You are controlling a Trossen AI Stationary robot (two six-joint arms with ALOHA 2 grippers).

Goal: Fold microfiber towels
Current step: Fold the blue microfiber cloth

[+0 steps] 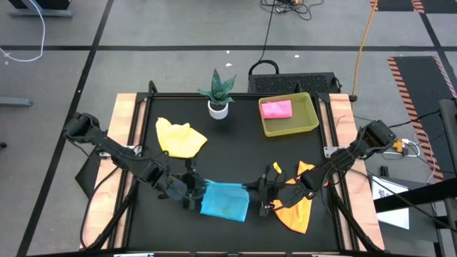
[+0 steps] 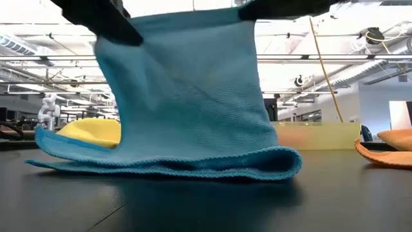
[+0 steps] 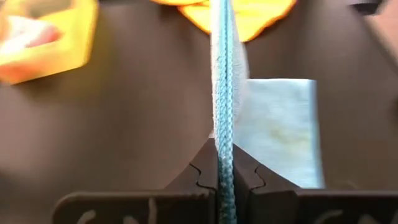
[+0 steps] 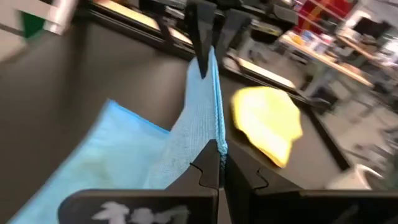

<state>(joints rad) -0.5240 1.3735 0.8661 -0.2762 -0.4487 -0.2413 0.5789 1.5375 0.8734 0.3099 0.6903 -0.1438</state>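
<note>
We see the light blue towel (image 1: 226, 200) low in the middle of the high view, stretched between the two arms. The left gripper (image 1: 191, 191) is clamped on the towel's left edge, and the right gripper (image 1: 261, 191) is clamped on its right edge. In the left wrist view the two dark fingers (image 3: 205, 174) press together with the blue hem running straight between them. The right wrist view shows the same kind of pinch on the opposite corner, with the left gripper's fingers holding the far end of the taut edge.

From the low view we see the held edge raised at the top of the frame while the lower part of the towel (image 2: 187, 129) lies doubled on the black counter (image 2: 206, 206), forming a rounded fold at the lower right.

The yellow towel (image 1: 180, 138) lies crumpled left of center in the high view, apart from the blue one. The orange towel (image 1: 296, 203) lies at the lower right, partly under the right arm. The pink towel (image 1: 276, 108) rests folded inside the yellow-green tray (image 1: 308, 123) at the upper right. A small potted plant (image 1: 218, 93) stands near the top center of the counter, just left of the tray.
</note>
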